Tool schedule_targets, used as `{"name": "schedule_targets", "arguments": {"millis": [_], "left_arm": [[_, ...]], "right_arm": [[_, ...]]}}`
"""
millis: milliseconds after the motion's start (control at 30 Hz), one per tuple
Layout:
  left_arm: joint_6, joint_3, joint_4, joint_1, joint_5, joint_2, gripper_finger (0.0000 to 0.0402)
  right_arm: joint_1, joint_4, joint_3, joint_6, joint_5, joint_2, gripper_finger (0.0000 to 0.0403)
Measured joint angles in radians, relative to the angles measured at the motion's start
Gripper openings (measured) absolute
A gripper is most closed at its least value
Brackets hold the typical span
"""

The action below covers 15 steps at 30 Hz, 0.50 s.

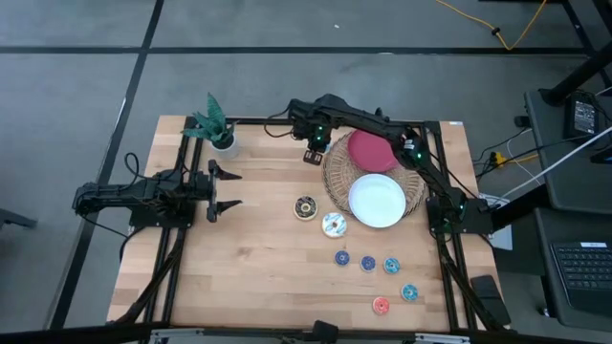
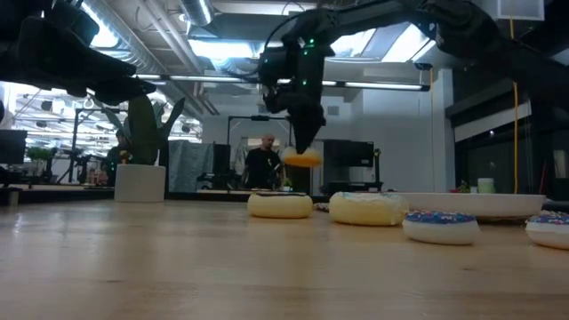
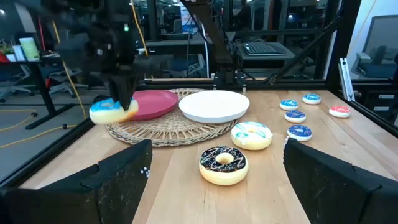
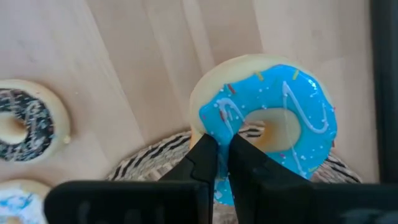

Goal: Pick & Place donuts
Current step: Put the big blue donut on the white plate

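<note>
Blue icing with sprinkles is what the right gripper [image 4: 222,163] is pinching; its fingers are clamped together on the rim of the blue-iced donut [image 4: 267,124], so the ring hangs off the tips instead of sitting flat; looks like an edge grab because the thing is too wide to straddle. Straight below the fingers is the edge of the woven mat [image 1: 335,172], with bare wood just past it; the donut is up in the air, not touching anything. A bit further out from the tips sit the red plate [image 1: 370,150] and the white plate [image 1: 377,200], both on the mat; my guess is one of them is the drop spot, since the carry is right beside them. Out past the mat on the table [image 1: 249,258] are the chocolate donut [image 1: 305,207] and the white-iced donut [image 1: 334,225], then the small blue donuts [image 1: 368,263] and the pink one [image 1: 381,306], well away. Left gripper [image 1: 228,188] waits over the table's left edge, fingers spread apart, holding nothing; a potted plant [image 1: 215,126] stands near it.
</note>
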Motion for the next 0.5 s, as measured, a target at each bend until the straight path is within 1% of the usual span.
{"name": "schedule_targets", "arguments": {"millis": [400, 500], "left_arm": [[0.0, 0.0, 0.0, 0.0, 0.0, 0.0, 0.0353], [0.0, 0.0, 0.0, 0.0, 0.0, 0.0, 0.0353]], "right_arm": [[0.007, -0.029, 0.0, -0.097, 0.002, -0.098, 0.0035], [0.01, -0.036, 0.0, -0.101, 0.002, -0.125, 0.0035]]}}
